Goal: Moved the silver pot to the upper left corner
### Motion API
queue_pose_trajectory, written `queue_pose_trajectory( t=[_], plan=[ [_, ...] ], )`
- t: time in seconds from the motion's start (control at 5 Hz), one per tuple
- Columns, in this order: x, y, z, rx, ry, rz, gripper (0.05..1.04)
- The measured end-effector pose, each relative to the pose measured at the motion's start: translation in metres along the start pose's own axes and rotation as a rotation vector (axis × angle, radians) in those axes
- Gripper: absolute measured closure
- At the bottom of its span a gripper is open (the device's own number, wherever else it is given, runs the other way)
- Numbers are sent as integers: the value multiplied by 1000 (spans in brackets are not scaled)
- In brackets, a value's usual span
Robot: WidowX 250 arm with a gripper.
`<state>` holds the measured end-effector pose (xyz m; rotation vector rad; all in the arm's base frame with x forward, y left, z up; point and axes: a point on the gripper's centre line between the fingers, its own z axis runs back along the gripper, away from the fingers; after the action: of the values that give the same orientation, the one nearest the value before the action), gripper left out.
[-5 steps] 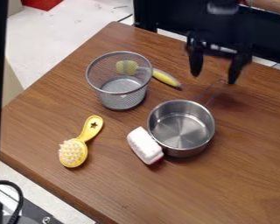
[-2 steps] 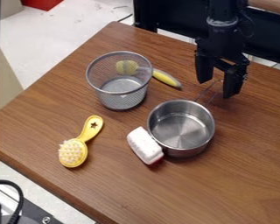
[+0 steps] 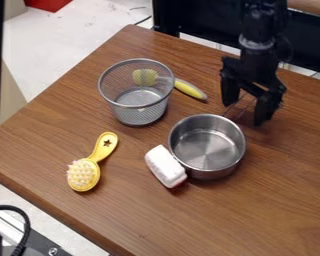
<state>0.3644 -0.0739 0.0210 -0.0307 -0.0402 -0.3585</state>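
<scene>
The black gripper (image 3: 243, 114) hangs at the upper right, open, with one finger on each side of the pot's thin wire handle (image 3: 240, 106). Below and to the left of it, the silver pot (image 3: 207, 144) stands upright on the table, right of the middle, its handle pointing up and right toward the gripper. The pot looks empty inside.
A white brush (image 3: 165, 166) lies against the pot's lower left side. The mesh basket (image 3: 140, 114) stands up and left of the pot, with a yellow-handled brush (image 3: 190, 89) behind it. A yellow hairbrush (image 3: 84, 174) lies at left on the wooden table (image 3: 209, 215).
The gripper has turned and come down to the pot's handle, lowering slightly further since half a second ago. The pot and the other objects have stayed where they were.
</scene>
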Motion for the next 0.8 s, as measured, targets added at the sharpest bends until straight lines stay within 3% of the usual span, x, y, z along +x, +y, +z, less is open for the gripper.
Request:
queue_pose_trajectory(
  t=[0.2,0.6,0.8],
  plan=[
    [-2,-1,-4,-2,-7,11,135],
    [-7,-4,-12,-6,-9,68,674],
    [-7,-1,-12,2,-11,99,772]
  ],
)
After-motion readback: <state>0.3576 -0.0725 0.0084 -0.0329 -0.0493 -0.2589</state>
